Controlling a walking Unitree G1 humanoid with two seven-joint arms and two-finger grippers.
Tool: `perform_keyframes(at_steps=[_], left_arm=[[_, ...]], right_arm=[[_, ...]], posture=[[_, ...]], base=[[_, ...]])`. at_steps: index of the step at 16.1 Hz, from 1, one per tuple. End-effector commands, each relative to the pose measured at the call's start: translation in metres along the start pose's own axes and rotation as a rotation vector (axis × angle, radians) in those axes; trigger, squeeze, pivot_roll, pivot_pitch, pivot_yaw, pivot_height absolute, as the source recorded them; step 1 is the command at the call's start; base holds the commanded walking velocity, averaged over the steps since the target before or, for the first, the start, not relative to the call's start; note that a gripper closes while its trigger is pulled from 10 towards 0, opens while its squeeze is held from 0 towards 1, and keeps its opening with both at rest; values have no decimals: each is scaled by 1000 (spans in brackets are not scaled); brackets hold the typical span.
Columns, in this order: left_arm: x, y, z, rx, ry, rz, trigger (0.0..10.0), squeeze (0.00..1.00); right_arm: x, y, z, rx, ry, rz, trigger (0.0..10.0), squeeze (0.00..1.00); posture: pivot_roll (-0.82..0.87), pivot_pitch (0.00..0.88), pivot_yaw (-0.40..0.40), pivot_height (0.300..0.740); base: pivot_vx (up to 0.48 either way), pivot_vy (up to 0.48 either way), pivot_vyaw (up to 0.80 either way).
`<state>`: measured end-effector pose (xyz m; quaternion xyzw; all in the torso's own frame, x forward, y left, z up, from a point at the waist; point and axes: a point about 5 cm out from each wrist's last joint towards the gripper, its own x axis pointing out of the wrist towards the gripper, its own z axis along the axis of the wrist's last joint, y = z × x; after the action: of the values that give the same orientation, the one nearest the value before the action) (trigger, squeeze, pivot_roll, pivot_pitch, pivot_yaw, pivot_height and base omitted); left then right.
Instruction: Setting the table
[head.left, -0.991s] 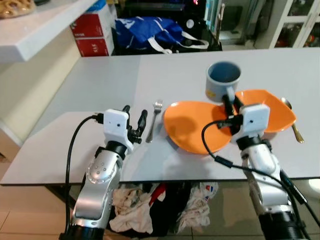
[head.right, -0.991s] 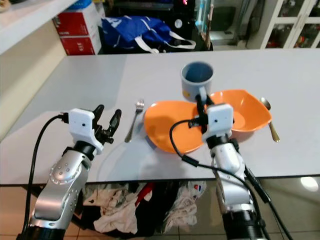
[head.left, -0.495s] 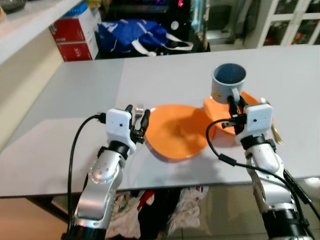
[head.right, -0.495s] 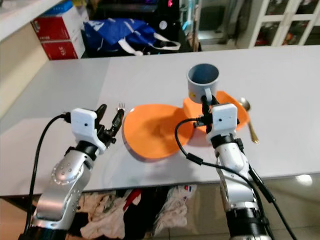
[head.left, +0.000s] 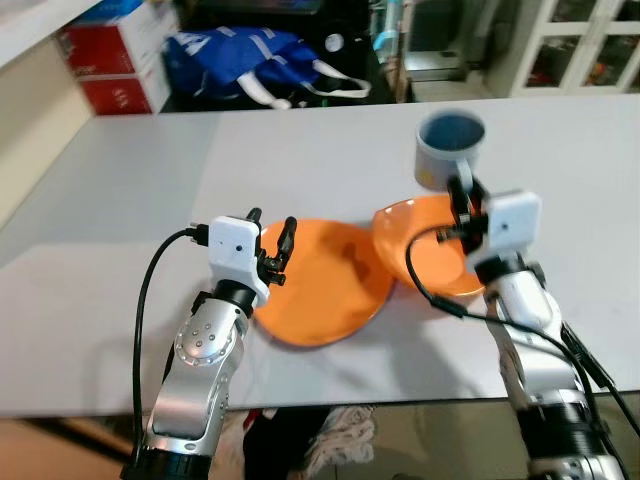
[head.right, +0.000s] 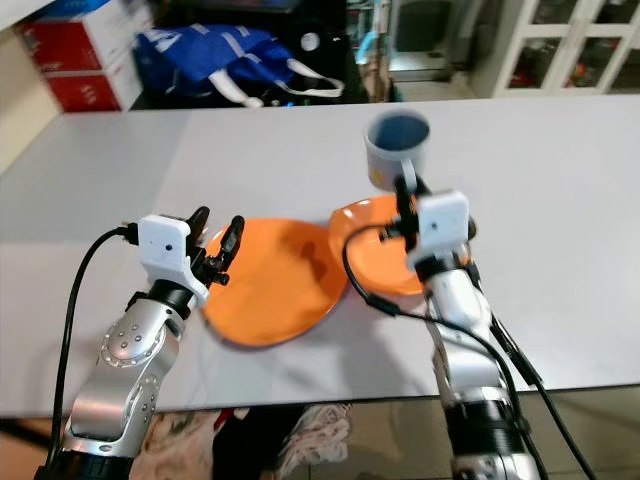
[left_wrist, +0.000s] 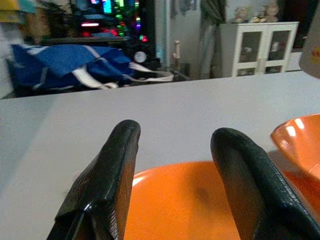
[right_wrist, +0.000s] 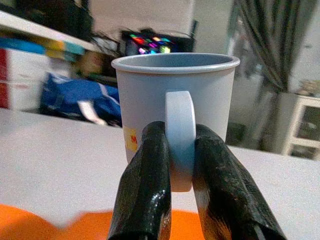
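A grey-blue mug (head.left: 449, 148) hangs above the far rim of an orange bowl (head.left: 425, 262), and my right gripper (head.left: 462, 196) is shut on its handle (right_wrist: 179, 131). An orange plate (head.left: 325, 285) lies on the grey table (head.left: 300, 150), its right edge touching or overlapping the bowl. My left gripper (head.left: 272, 224) is open with nothing between its fingers (left_wrist: 107, 185), just over the plate's left rim. In the left wrist view the plate (left_wrist: 185, 200) lies below the fingers and the bowl (left_wrist: 300, 145) sits beside it.
Beyond the table's far edge lie a blue bag (head.left: 250, 60) and red boxes (head.left: 100, 60) on the floor. A white cabinet (head.left: 590, 45) stands at the back right. Bare tabletop stretches to the left and far side of the plate.
The whole view has shifted, so plate and bowl sit further left in the picture. My left gripper, earlier beside a fork, now stands over the plate's left rim. The mug stays held.
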<state>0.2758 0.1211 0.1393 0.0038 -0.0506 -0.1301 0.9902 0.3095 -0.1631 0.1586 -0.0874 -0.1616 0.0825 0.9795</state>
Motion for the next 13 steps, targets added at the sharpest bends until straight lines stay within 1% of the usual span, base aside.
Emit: perform_keyframes(at_steps=[1,4,5,6,7,8,11,13], left_arm=[[-2,6,1,18,-2,16,10000,0],[-2,4,1,20,-3,12,10000,0],[-1,4,1,22,-3,11,10000,0],[-1,3,1,21,-4,10,10000,0],[-1,3,1,21,-5,10,10000,0],[-1,3,1,22,-5,7,10000,0],[-2,3,1,16,2,8,10000,0],[-3,1,1,9,0,3,10000,0]], right_arm=[[6,6,4,15,-15,31,0,0],[23,6,7,35,-23,49,0,0],[31,6,8,48,-23,45,0,0],[36,6,8,52,-21,38,0,0],[37,6,8,50,-20,37,0,0],[43,5,7,45,-17,36,0,0],[59,9,7,51,-10,47,0,0],[68,16,10,89,-8,71,0,0]], posture=[[-106,0,59,740],[-98,0,56,740],[-97,0,55,740],[-93,0,55,740],[-93,0,55,740],[-87,0,56,740],[-86,0,59,740],[-79,0,55,740]], base=[[469,0,0],[476,0,0],[480,0,0],[480,0,0],[480,0,0],[409,0,0],[0,0,0],[0,0,0]])
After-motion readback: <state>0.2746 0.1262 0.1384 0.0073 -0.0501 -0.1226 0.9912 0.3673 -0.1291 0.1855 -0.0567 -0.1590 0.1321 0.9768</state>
